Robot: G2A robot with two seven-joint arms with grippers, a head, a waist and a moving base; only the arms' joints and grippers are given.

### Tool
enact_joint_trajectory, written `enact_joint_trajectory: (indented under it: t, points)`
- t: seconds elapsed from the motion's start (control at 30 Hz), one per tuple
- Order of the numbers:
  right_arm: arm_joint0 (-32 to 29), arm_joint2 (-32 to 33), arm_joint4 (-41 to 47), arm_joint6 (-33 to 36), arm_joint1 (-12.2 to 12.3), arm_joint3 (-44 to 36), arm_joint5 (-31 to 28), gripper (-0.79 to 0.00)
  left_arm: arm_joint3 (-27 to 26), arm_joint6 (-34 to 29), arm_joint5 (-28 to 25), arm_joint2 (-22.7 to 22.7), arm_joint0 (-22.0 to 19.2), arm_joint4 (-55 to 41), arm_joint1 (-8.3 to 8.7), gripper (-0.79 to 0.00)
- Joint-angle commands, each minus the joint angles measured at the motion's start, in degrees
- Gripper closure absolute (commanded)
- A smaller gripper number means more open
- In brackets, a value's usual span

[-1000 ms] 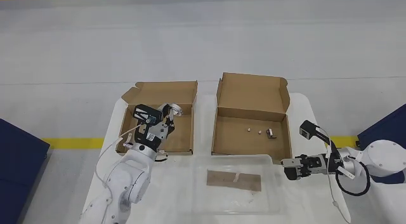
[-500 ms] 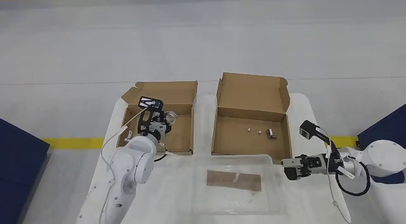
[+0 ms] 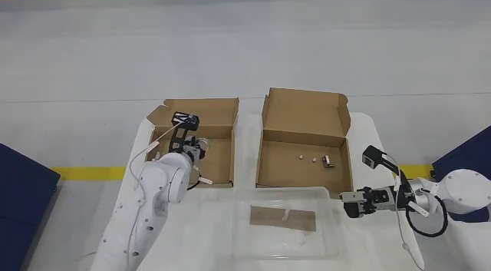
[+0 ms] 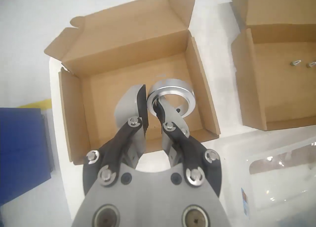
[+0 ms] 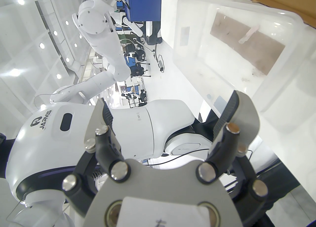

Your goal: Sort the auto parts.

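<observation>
My left gripper [image 4: 149, 99] is shut on a silver metal ring [image 4: 171, 95], one finger inside it and one outside on its wall. It hangs over the inside of the left cardboard box [image 4: 103, 94]; from above the ring [image 3: 202, 146] sits over that box [image 3: 222, 160]. The right cardboard box [image 3: 291, 173] holds three small metal parts [image 3: 327, 160]. My right gripper [image 5: 170, 112] stands open with nothing in it, beside the right end of the clear plastic tray [image 5: 284, 15], and in the top view the right gripper [image 3: 351, 204] is at that tray's right corner.
The clear tray [image 3: 284, 190] lies along the table's near side with a brown cardboard sheet [image 3: 282, 218] in it. Both boxes have their lids folded back. A blue cabinet [image 3: 23, 186] stands off the table's left edge.
My left arm has turned and lowered the ring over the left box's floor. The right arm has kept still.
</observation>
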Motion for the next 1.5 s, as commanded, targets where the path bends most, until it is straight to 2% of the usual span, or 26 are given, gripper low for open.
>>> enact_joint_trajectory:
  t: [0.0,0.23,0.63,0.77,0.93,1.2,1.47]
  points:
    - [0.0,0.0,0.0,0.0,0.0,0.0,0.0,-0.785,3.28,-3.33,1.07,1.14,-3.24,-0.49,-0.52,0.0]
    - [0.0,0.0,0.0,0.0,0.0,0.0,0.0,-0.785,12.39,-11.14,4.16,4.74,-10.83,-4.32,-2.48,0.0]
    - [0.0,0.0,0.0,0.0,0.0,0.0,0.0,-0.785,14.12,-11.16,4.06,4.85,-10.98,-5.08,-2.72,0.0]
    - [0.0,0.0,0.0,0.0,0.0,0.0,0.0,-0.785,19.09,-17.72,3.65,6.34,-14.91,-5.61,-3.42,0.0]
    - [0.0,0.0,0.0,0.0,0.0,0.0,0.0,-0.785,27.39,-23.59,5.39,10.41,-20.8,-6.58,-5.31,0.0]
    - [0.0,0.0,0.0,0.0,0.0,0.0,0.0,-0.785,37.83,-21.42,4.91,11.88,-25.44,-13.58,-7.67,0.0]
    - [0.0,0.0,0.0,0.0,0.0,0.0,0.0,-0.785,38.36,-21.08,3.76,12.12,-25.7,-13.88,-7.81,0.0]
